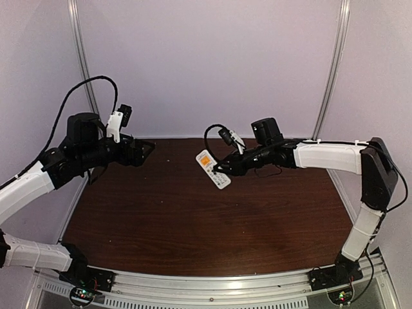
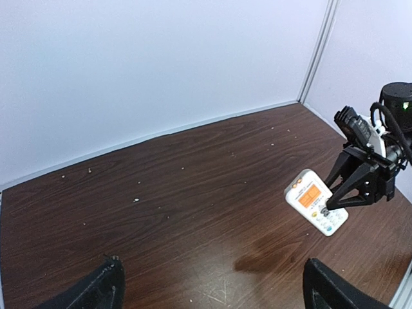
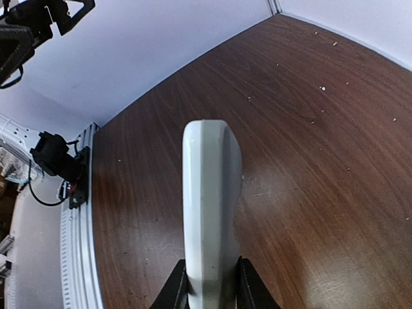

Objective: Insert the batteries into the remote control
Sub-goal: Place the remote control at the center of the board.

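Note:
My right gripper (image 1: 223, 170) is shut on the remote control (image 1: 212, 168) and holds it above the table, near the middle back. Its white front with the orange patch faces the left arm and shows in the left wrist view (image 2: 315, 201). The right wrist view shows the remote (image 3: 211, 199) edge-on between the fingertips (image 3: 246, 286). My left gripper (image 1: 143, 152) is open and empty, raised at the back left; its fingertips (image 2: 96, 290) show at the bottom of its own view. No batteries are in view.
The dark wooden table (image 1: 193, 219) has white walls at the back and sides. Small pale crumbs lie scattered on it (image 2: 136, 199). A metal rail (image 1: 212, 283) runs along the near edge by the arm bases.

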### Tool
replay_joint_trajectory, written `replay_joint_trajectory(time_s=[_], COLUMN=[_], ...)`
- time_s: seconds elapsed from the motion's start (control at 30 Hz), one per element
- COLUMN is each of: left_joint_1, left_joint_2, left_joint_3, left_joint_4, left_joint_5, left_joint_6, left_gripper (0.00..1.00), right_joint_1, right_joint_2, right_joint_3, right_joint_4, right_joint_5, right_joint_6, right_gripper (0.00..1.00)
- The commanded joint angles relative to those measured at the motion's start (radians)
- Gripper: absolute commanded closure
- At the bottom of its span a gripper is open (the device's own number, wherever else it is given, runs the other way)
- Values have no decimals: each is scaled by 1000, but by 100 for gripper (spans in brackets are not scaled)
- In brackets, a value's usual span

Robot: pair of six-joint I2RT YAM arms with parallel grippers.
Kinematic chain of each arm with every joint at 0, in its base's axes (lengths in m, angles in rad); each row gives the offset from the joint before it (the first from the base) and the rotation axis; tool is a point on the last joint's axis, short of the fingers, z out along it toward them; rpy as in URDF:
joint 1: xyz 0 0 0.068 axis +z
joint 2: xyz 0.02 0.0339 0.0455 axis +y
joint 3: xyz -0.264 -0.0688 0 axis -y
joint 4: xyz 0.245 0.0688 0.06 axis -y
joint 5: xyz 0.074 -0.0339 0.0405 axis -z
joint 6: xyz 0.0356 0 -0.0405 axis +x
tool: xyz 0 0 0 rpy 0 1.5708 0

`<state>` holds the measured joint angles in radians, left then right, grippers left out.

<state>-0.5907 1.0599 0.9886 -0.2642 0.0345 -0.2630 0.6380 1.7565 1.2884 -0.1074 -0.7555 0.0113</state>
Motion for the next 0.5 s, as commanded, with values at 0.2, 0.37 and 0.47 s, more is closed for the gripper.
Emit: replay_joint_trajectory(time_s=[0.2,0.37,0.47], left_joint_1=[3,3,3], left_joint_2=[66,163,213], left_joint_3=[-47,2,20], left_joint_4=[90,121,139], left_joint_5=[-91,-58,-46], left_joint_6=[11,46,49], left_gripper=[2,2,2], right_joint_1=[-39,-40,-41], right_joint_2=[103,142,147], right_joint_3=[-116,-185,-208], right_joint_4=[523,687,598], right_joint_5=[-118,-76,-26], right_joint_6=[808,1031,1010], right_gripper=[100,100,100])
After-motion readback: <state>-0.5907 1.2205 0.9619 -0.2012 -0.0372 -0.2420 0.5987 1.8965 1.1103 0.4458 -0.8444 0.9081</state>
